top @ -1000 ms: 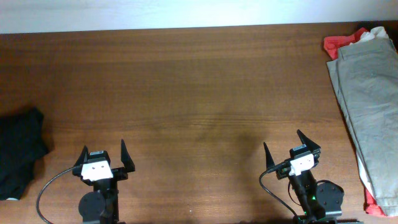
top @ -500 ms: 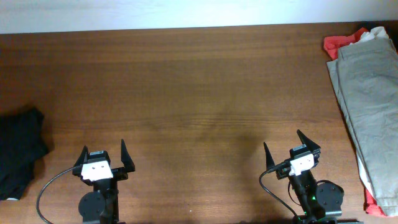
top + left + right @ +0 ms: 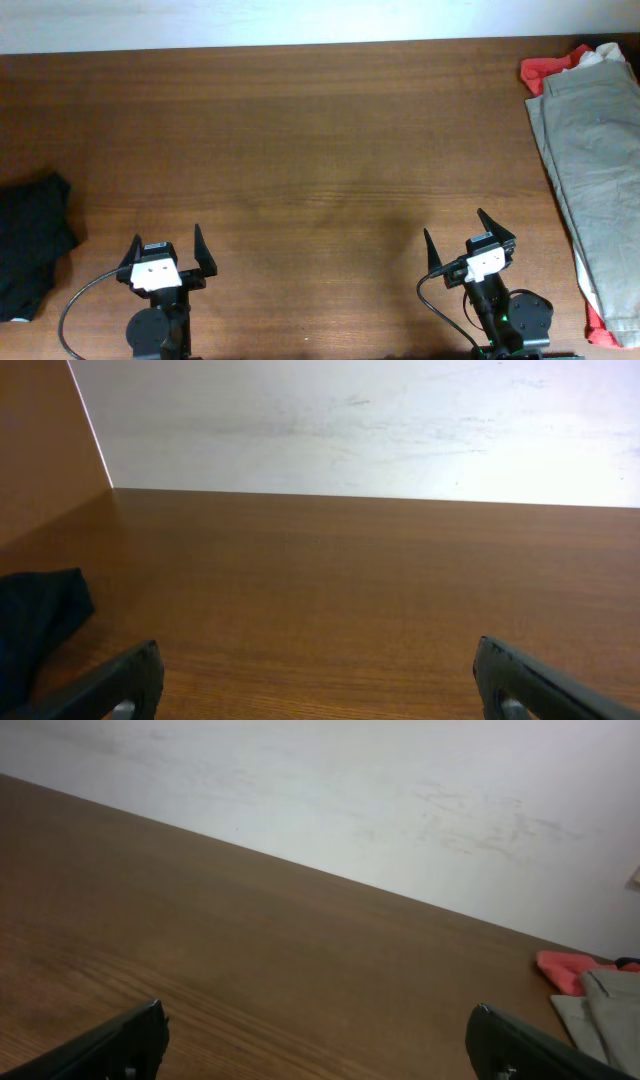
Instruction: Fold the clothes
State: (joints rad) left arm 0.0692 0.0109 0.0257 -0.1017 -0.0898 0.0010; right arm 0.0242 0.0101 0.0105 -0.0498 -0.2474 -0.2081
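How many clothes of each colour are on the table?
Black garment: 1
Beige garment: 1
Red cloth: 1, peeking out from under the beige one; I cannot tell if it is more than one piece
White cloth: 1, only a small bit shows
Total: 4

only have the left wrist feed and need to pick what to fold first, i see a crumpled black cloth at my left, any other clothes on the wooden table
Observer: Yes. Flat beige trousers lie along the brown wooden table at its right edge, on top of a red garment.
Operator: right gripper near them?
Observer: No. The right gripper is open at the near edge, apart from them.
Operator: is the black one touching my gripper?
Observer: No. The crumpled black cloth lies apart, to the left of the open left gripper.
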